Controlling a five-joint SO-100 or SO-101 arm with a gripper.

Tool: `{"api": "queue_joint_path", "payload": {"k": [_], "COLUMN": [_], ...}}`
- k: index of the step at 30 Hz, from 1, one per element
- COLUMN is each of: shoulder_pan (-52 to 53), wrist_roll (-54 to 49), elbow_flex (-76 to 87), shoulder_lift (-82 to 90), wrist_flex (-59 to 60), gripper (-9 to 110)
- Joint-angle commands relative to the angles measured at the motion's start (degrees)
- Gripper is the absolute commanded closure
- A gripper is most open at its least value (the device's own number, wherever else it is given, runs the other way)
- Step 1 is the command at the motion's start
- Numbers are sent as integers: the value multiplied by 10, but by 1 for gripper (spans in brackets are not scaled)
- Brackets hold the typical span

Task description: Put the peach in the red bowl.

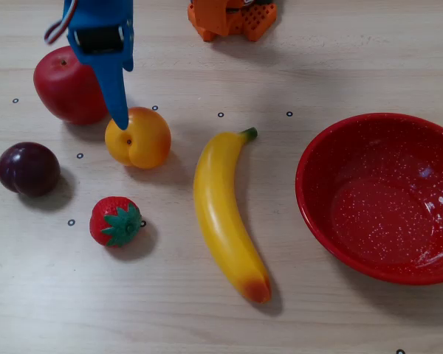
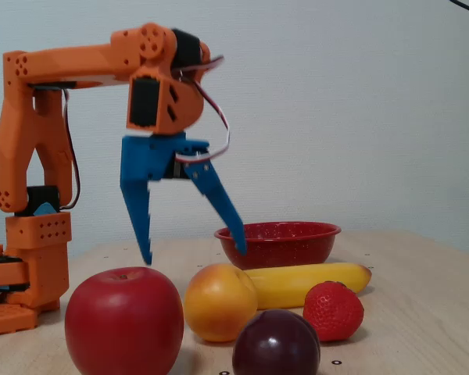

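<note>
The tool (image 2: 194, 254) is spread wide and empty, with its fingers pointing down at the worktop (image 1: 332, 59); in the fixed view one finger tip hangs above the apple (image 2: 123, 320) and the other above and just beyond the peach (image 2: 220, 301), which lies below the gap and toward its bowl-side half. In the overhead view the peach (image 1: 138, 138) rests on the worktop with the tool (image 1: 120, 118) overlapping its upper left edge, so the remaining travel is judged to be mainly downward. The peach is round, so no long axis constrains the grasp. Relative to the peach, the apple (image 1: 69, 85) sits close at upper left, the plum (image 1: 28, 169) left, the strawberry (image 1: 116, 221) below and the banana (image 1: 225, 214) right; the red bowl (image 1: 380, 198) lies well beyond the banana. Clearance on the apple side is tight, whereas bare worktop is open on the banana side
</note>
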Motion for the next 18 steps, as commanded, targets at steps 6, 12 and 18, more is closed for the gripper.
{"api": "queue_joint_path", "payload": {"k": [6, 12, 18], "shoulder_pan": [10, 29, 41], "wrist_roll": [22, 9, 7], "elbow_flex": [-41, -65, -87], "shoulder_lift": [-33, -89, -119], "wrist_flex": [-10, -36, -52], "gripper": [54, 52, 52]}}
